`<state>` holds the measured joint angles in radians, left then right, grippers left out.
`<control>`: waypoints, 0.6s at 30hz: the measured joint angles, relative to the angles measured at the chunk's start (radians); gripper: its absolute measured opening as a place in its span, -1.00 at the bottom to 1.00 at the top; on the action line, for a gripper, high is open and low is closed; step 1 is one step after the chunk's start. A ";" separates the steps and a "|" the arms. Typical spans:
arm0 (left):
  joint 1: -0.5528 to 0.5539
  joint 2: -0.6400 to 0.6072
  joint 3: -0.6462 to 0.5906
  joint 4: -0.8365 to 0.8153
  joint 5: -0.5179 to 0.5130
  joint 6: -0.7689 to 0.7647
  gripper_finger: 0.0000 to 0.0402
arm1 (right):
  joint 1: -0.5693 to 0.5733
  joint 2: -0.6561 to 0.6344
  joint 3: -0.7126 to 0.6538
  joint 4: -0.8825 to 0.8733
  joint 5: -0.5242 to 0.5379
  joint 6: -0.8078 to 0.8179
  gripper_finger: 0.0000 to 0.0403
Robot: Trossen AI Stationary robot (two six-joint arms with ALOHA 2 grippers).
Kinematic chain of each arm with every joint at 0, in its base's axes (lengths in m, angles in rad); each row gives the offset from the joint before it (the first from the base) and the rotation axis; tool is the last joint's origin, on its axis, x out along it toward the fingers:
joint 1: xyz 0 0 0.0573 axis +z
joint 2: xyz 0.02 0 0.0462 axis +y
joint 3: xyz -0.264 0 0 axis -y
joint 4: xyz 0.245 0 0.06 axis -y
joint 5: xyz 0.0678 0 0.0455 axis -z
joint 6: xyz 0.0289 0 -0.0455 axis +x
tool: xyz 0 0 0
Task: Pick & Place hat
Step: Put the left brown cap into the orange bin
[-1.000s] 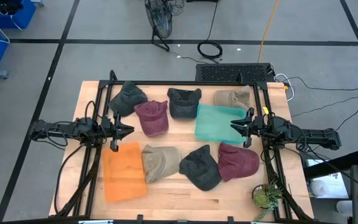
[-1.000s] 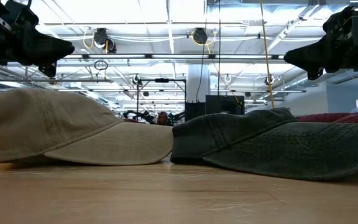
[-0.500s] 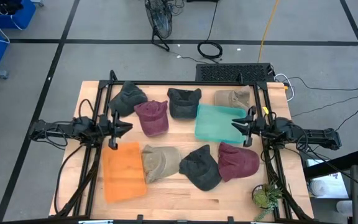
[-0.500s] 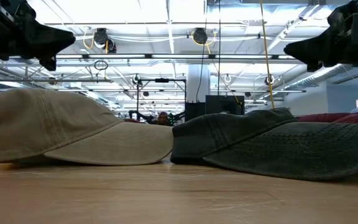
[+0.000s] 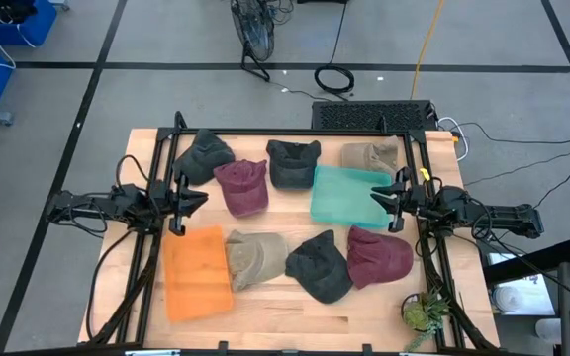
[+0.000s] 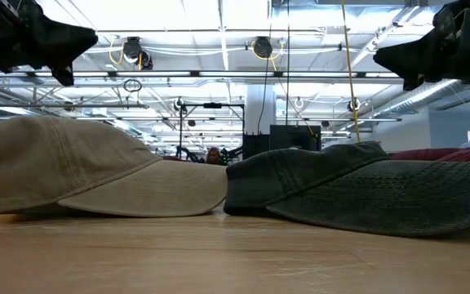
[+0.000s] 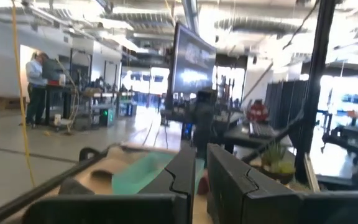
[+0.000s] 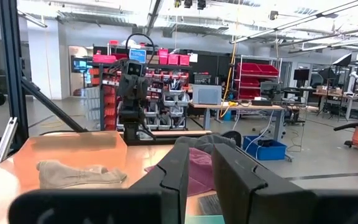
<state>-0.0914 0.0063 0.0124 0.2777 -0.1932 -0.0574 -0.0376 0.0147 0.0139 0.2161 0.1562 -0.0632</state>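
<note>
Several caps lie on the table. At the far side are a dark grey cap (image 5: 203, 155), a maroon cap (image 5: 242, 186), a black cap (image 5: 293, 161) and a tan cap (image 5: 371, 155). Nearer are a tan cap (image 5: 255, 257) (image 6: 96, 171), a dark grey cap (image 5: 320, 264) (image 6: 365, 192) and a maroon cap (image 5: 379, 255). My left gripper (image 5: 202, 199) (image 7: 201, 180) hovers slightly open beside the far maroon cap, above the table. My right gripper (image 5: 372, 196) (image 8: 201, 177) hovers slightly open over the teal mat (image 5: 347, 193). Neither touches anything.
An orange mat (image 5: 196, 270) lies at the near left and the teal mat at the right. A black frame (image 5: 295, 135) borders the work area. A small potted plant (image 5: 424, 311) stands at the near right corner. People show in the room beyond.
Both grippers have risen a little. Neither has moved noticeably sideways. No cap has moved.
</note>
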 joint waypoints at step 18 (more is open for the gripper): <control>0.000 0.326 0.079 0.113 -0.036 -0.138 -0.77 | 0.000 0.000 0.000 0.050 0.000 -0.005 -0.71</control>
<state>-0.0918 0.3326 0.0913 0.3912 -0.2291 -0.1953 -0.0380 0.0143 0.0140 0.2656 0.1561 -0.0681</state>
